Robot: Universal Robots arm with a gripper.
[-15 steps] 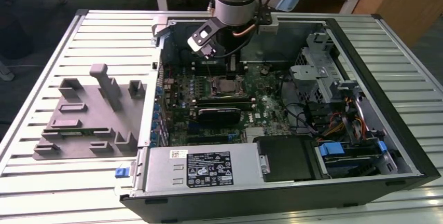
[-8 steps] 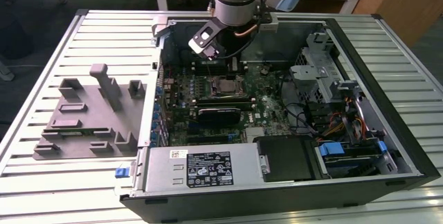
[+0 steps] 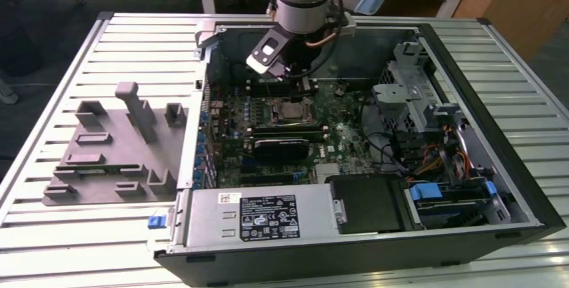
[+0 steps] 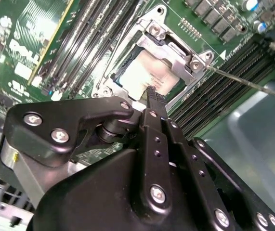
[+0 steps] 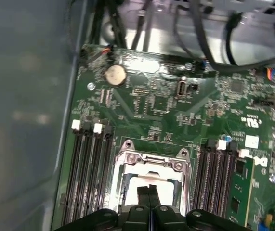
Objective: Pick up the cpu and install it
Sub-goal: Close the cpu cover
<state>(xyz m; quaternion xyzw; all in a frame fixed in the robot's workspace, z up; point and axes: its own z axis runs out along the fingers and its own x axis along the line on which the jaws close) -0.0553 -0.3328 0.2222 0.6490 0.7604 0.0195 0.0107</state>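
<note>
Apparently the pick-up part is done: the cpu [image 4: 144, 72], a flat square chip w/ a pale, softly shiny metal top, lies in its socket directly under my fingertips, not in my grip. My gripper [image 5: 149, 188], black w/ two slim fingers, is closed, tips pressed together w/ only a thin seam between, and it holds nothing. Whether the tips hover just above the chip or touch it, I cannot tell.

The silver stamped-steel socket frame [image 5: 151, 161], w/ screw heads at its corners, lies around the chip's edges. A thin bare-metal lever rod [image 4: 243, 82] sticks out from the frame to one side of my fingers. I cannot see if it is latched, so I judge the locking as maybe left to do.

Around the socket is the green glossy circuit board [image 5: 166, 106], w/ long black plastic memory slots [image 5: 89, 168] on both flanks of my fingers and a round shiny coin battery [image 5: 115, 74] further ahead. The grey plastic fixture tray [image 3: 106, 155], blocky w/ upright pegs, is well apart from me, outside the black metal computer case [image 3: 356, 265].
</note>
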